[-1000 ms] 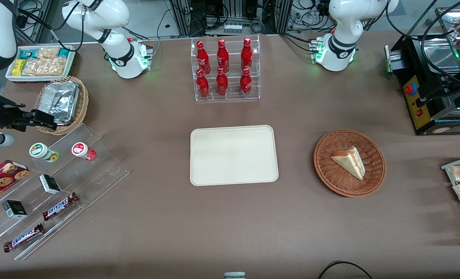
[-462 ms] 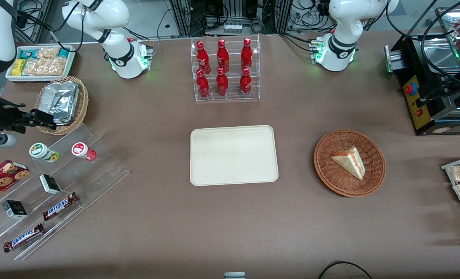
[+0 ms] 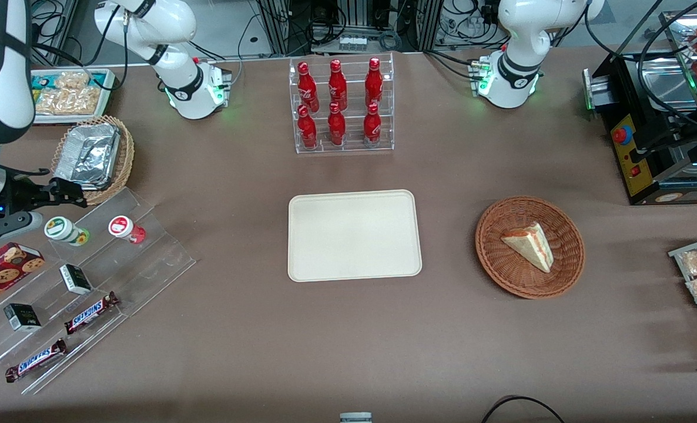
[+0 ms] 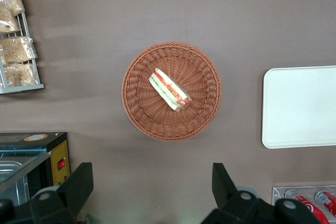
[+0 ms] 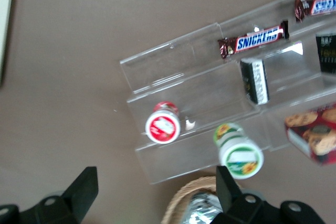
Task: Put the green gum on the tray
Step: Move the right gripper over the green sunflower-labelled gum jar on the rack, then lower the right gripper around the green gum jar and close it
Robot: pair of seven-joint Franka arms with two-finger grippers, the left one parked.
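Observation:
The green gum (image 3: 65, 230) (image 5: 239, 153), a small bottle with a white-and-green lid, stands on the top step of a clear acrylic shelf (image 3: 119, 258) toward the working arm's end of the table. A red-lidded bottle (image 3: 126, 228) (image 5: 163, 124) stands beside it. My gripper (image 3: 67, 192) (image 5: 156, 195) hovers open with nothing between its fingers. It is just farther from the front camera than the green gum, over the edge of the foil-filled wicker basket (image 3: 93, 158). The cream tray (image 3: 354, 235) lies in the middle of the table with nothing on it.
The lower shelf steps hold two Snickers bars (image 3: 90, 312) and two small dark boxes (image 3: 76, 278); a cookie box (image 3: 4, 267) lies beside them. A rack of red bottles (image 3: 339, 106), a wicker basket with a sandwich (image 3: 529, 247) and a white snack bin (image 3: 69, 97) are also here.
My gripper has moved a little nearer to the front camera, from over the foil basket toward the green gum. The arm's upper part swung with it. Nothing on the table moved.

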